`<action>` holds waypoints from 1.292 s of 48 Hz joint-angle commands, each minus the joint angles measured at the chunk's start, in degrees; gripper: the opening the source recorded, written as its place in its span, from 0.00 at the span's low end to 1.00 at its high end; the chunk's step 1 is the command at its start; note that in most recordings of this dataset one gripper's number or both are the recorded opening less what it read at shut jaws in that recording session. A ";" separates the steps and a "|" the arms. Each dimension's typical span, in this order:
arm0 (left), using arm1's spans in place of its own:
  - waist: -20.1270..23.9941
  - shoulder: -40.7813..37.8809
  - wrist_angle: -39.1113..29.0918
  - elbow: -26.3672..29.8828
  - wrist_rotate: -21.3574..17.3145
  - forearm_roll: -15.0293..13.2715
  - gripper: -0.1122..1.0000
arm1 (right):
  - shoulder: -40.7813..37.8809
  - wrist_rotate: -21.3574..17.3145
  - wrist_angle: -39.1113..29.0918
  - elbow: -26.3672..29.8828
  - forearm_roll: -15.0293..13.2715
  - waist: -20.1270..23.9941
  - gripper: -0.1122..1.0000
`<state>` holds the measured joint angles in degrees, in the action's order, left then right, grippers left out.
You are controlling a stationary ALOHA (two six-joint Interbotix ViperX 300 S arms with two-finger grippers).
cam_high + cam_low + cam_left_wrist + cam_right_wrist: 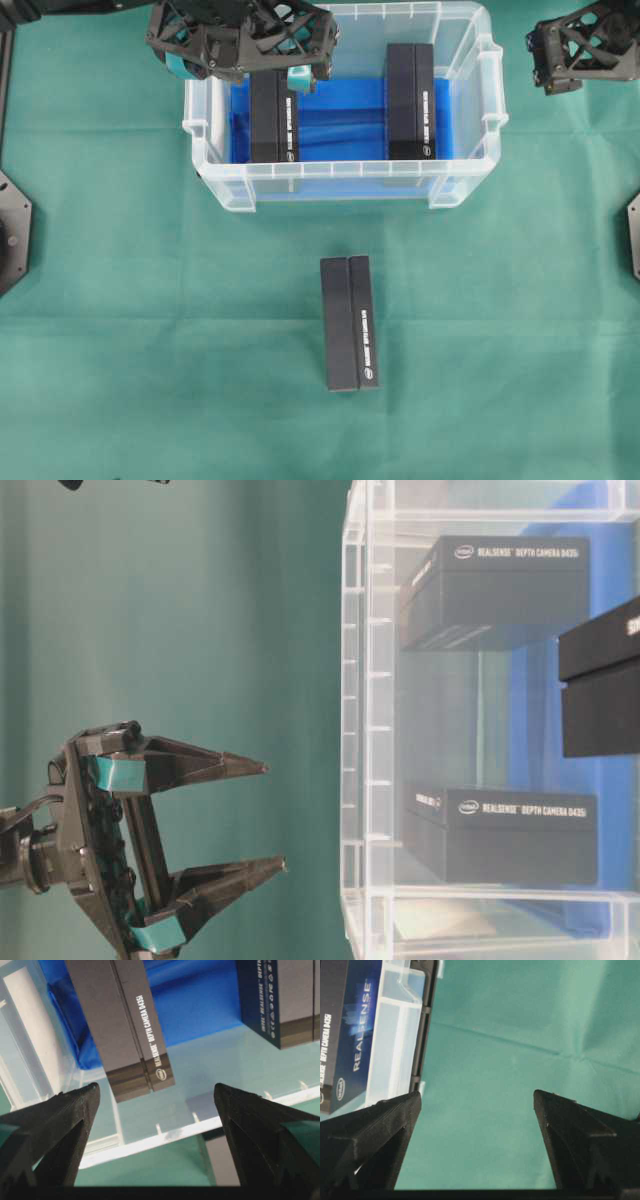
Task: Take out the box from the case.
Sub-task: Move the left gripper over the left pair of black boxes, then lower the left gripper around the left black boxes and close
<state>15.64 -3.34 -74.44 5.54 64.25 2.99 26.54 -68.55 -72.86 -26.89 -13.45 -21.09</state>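
Your left gripper [262, 72] hangs jaws apart over the left box [273, 118] in the case [340, 180]. Right gripper [268, 815] wide open, outside. One box [349, 322] on the cloth [150, 330].

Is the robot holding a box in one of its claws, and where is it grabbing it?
No. Both claws are open and empty. The left claw hovers over a box in the case; the right claw is over the cloth.

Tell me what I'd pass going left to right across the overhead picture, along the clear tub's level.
Left pincer over the left box in the clear tub → right box → tub's right handle → right pincer over the green cloth.
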 commanded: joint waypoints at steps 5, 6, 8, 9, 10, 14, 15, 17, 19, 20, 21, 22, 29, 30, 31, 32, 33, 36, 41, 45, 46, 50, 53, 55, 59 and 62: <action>0.26 0.88 0.00 0.70 0.09 0.26 0.96 | 0.26 0.00 0.18 0.97 -0.18 -0.09 0.92; 0.26 0.88 0.00 0.70 0.09 0.26 0.96 | 0.26 0.00 0.26 0.88 -0.18 -0.09 0.92; 0.26 0.79 0.00 0.70 0.09 0.26 0.96 | 0.26 0.00 0.26 0.88 -0.18 -0.09 0.92; 0.26 0.88 0.00 0.70 0.09 0.26 0.96 | 0.35 0.00 0.26 0.88 -0.18 -0.09 0.92; 0.26 0.88 -0.09 0.70 0.09 0.26 0.96 | 0.26 0.00 0.18 0.88 -0.18 -0.09 0.92; 0.26 0.79 -0.09 0.70 0.09 0.26 0.96 | 0.26 0.00 0.26 0.88 -0.18 -0.09 0.92; 0.35 0.79 0.00 0.70 0.09 0.26 0.96 | 0.26 0.00 0.26 0.88 -0.18 -0.09 0.92; 0.26 0.79 -0.09 0.62 0.09 0.26 0.96 | 0.26 0.00 0.26 0.88 -0.18 -0.09 0.92; 0.26 0.79 0.00 0.70 0.09 0.26 0.96 | 0.26 0.00 0.26 0.88 -0.18 -0.09 0.92; 0.26 0.79 0.00 0.70 0.09 0.26 0.96 | 0.26 0.00 0.26 0.88 -0.09 -0.09 0.92; 0.26 0.79 0.00 0.70 0.09 0.26 0.96 | 0.26 0.00 0.26 0.88 -0.18 -0.09 0.92; 0.26 0.79 0.00 0.62 0.09 0.26 0.96 | 0.35 0.00 0.26 0.88 -0.18 -0.09 0.92; 0.35 0.79 -0.09 0.44 0.18 0.26 0.96 | 0.26 0.00 0.26 0.88 -0.18 0.00 0.92; 0.35 0.79 -0.09 0.44 0.18 0.26 0.96 | 0.26 0.00 0.26 0.88 -0.18 -0.09 0.92; 0.35 0.79 0.00 0.35 0.18 0.26 0.96 | 0.26 0.00 0.26 0.88 -0.18 -0.09 0.92; 0.35 0.79 0.00 0.35 0.18 0.26 0.96 | 0.26 0.00 0.26 0.88 -0.18 -0.09 0.92; 0.35 0.79 0.00 0.26 0.18 0.26 0.96 | 0.26 0.00 0.26 0.88 -0.18 -0.09 0.92; 0.35 0.70 -0.09 0.18 0.26 0.26 0.96 | 0.26 0.00 0.26 0.88 -0.18 -0.09 0.92; 0.35 0.79 -0.09 -0.35 1.14 0.26 0.96 | 0.26 0.09 0.26 0.88 -0.18 -0.09 0.92; 0.35 0.79 0.44 -1.05 1.58 0.26 0.96 | 0.26 0.09 0.26 0.88 -0.18 -0.09 0.92; 0.35 0.79 0.44 -1.23 1.58 0.26 0.96 | 0.26 0.09 0.26 0.88 -0.18 -0.09 0.92; 0.35 0.79 0.88 -2.29 1.67 0.26 0.96 | 0.26 0.09 0.26 0.88 -0.18 -0.09 0.92; 0.35 0.79 1.41 -3.08 1.76 0.26 0.96 | 0.26 0.09 0.18 0.88 -0.18 -0.09 0.92; 0.35 0.79 1.93 -3.60 1.85 0.26 0.96 | 0.26 0.09 0.26 0.88 -0.18 -0.09 0.92; 0.35 0.79 2.90 -4.92 2.64 0.26 0.96 | 0.26 0.09 0.26 0.88 -0.18 -0.09 0.92; 0.35 0.70 3.87 -5.63 3.08 0.26 0.96 | 0.26 0.09 0.26 0.88 -0.09 -0.09 0.92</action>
<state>15.91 -3.34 -71.63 -0.18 67.15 3.08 26.54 -68.55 -72.86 -26.89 -13.45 -21.09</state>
